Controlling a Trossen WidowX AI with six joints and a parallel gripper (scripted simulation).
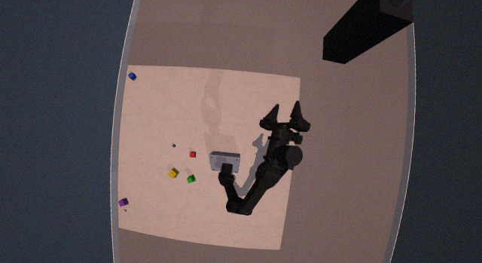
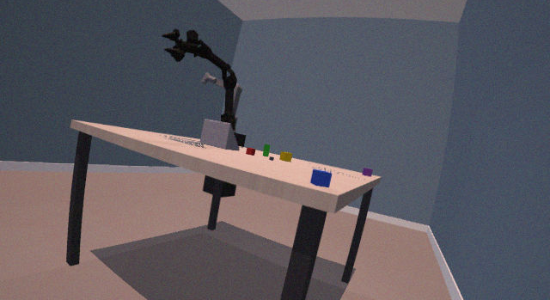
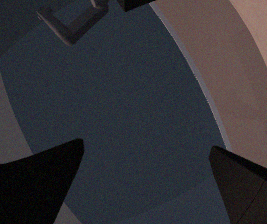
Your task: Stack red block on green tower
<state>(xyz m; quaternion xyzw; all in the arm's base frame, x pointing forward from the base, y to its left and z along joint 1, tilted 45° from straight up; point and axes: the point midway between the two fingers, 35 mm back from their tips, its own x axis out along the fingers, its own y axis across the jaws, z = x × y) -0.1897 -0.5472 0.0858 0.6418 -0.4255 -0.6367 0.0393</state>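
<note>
The gripper (image 1: pixel 287 113), right of centre in the top view, is spread wide and grasps nothing, high above the table (image 1: pixel 245 225). The red block (image 1: pixel 193 154) lies centre-left, near the green tower (image 1: pixel 190 178) just below it.

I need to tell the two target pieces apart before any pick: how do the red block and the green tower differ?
The red block is red and sits low; the green tower is green and stands taller than the block. In the exterior view the block lies nearer the grey base box, with the tower between it and the yellow block. Both rest on the table, apart and untouched; the hand is open, high above.
</note>
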